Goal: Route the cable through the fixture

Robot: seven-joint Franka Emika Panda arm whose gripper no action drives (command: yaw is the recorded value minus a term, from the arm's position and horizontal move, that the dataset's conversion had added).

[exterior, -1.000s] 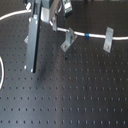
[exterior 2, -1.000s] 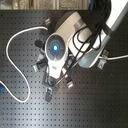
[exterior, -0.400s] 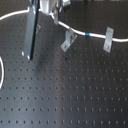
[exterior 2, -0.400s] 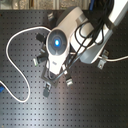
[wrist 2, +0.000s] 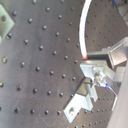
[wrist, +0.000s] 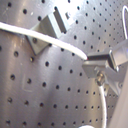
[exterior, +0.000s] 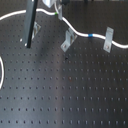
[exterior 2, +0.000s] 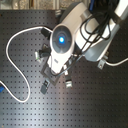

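Cable (wrist 2: 82, 30), a thin, smooth white cord, runs through the tool (wrist 2: 102, 67), whose grey metal fingers (wrist 2: 97, 57) are clamped on it. From the tool it curves across the matte black counter (exterior: 75, 95), a flat plate dotted with a regular grid of small holes. Beyond the tool, small angled grey metal fixtures (exterior: 67, 41) stand bolted to the plate, the cord passing them with a short blue band (exterior: 90, 36).

We see the perforated board (exterior: 65, 95) obliquely from the first exterior view, straight down from the second, and close up in both wrist views.
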